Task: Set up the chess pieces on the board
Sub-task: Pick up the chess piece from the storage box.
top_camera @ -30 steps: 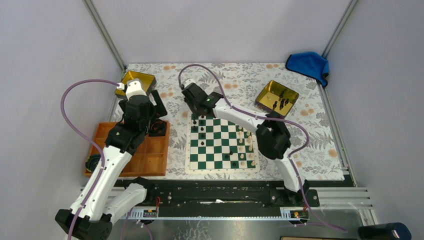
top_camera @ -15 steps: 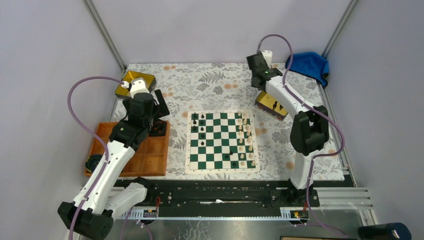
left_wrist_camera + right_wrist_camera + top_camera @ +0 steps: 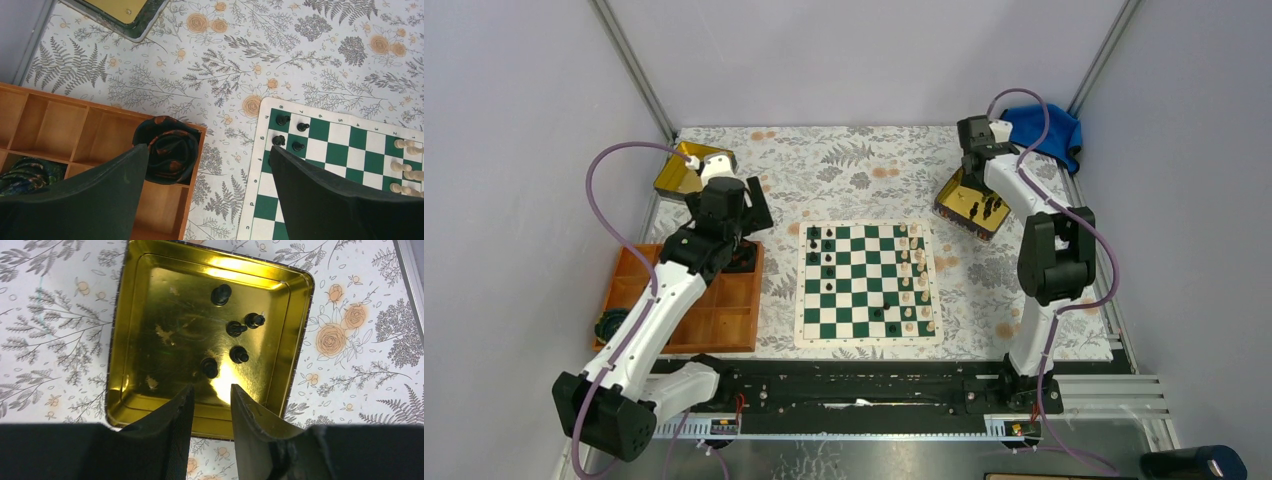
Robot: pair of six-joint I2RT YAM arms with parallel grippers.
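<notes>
The board [image 3: 869, 282] lies mid-table. Several black chess pieces [image 3: 827, 258] stand on its left columns, and three more near its front. The left wrist view shows that corner of the board [image 3: 350, 165] with several black pieces [image 3: 283, 120]. More black pieces [image 3: 235, 329] lie in the gold tin [image 3: 150, 315] at the back right. My right gripper [image 3: 211, 387] hangs open above the tin's near rim, nothing between its fingers. My left gripper [image 3: 209, 147] stands wide open and empty over the tablecloth, between the tray and the board.
Cream pieces [image 3: 912, 280] fill the board's right columns. An orange compartmented tray [image 3: 724, 320] at the left holds a dark rolled cloth [image 3: 167, 155]. A second gold tin [image 3: 686, 165] sits at the back left. A blue cloth [image 3: 1044, 125] lies at the back right.
My right arm has swung from the board's far left corner over to the gold tin at the back right. The left arm has shifted slightly to the right.
</notes>
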